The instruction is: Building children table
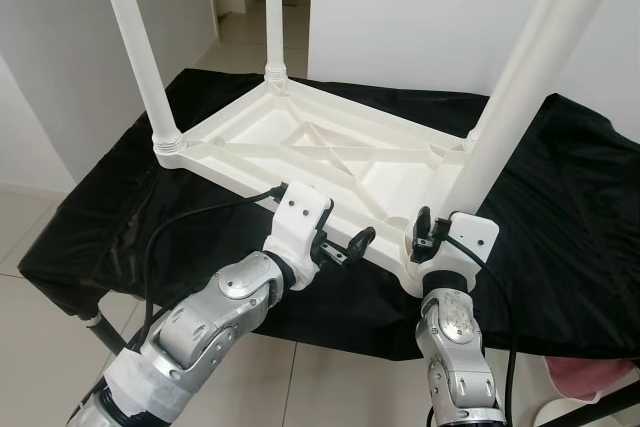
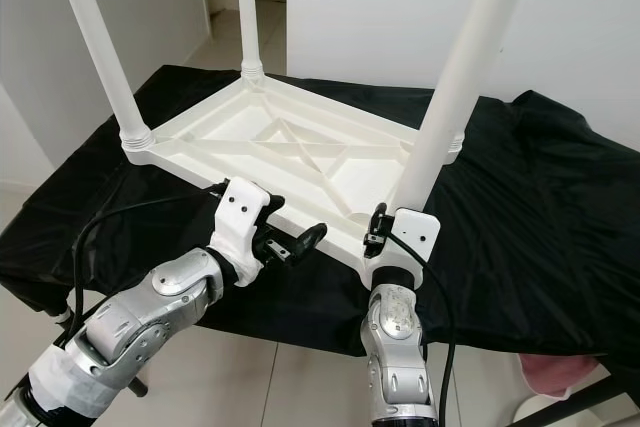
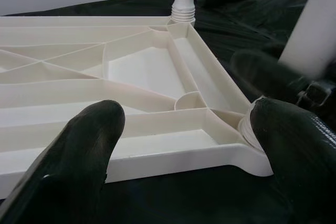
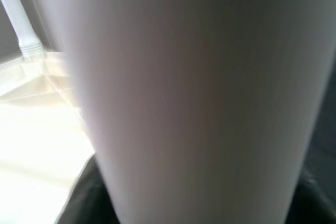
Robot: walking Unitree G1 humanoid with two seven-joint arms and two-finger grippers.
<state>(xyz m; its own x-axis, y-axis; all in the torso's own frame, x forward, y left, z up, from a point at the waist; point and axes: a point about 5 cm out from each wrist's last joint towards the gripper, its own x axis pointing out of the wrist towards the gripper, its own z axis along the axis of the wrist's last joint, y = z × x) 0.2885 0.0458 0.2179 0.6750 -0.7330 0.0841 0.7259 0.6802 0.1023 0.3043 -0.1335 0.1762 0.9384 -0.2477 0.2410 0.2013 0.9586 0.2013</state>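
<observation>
Nearest the camera, the left gripper (image 1: pixel 345 247) hangs with its fingers (image 3: pixel 84 156) spread apart at the near rim of the upturned white tabletop (image 1: pixel 300 147), touching nothing. Just beside it, the right gripper (image 1: pixel 425 232) is clamped around the near-right leg (image 1: pixel 520 77) (standing at the corner socket). Behind, the tabletop lies on a black cloth (image 1: pixel 560 207), with 3 more legs, one of them the far-left leg (image 1: pixel 272 7), upright at its corners.

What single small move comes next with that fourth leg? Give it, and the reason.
Probably twist the near white plastic leg down into its corner socket. The right gripper is at its base on the upturned white plastic tabletop, and the open left gripper hovers at the near rim, placed to steady it.
</observation>
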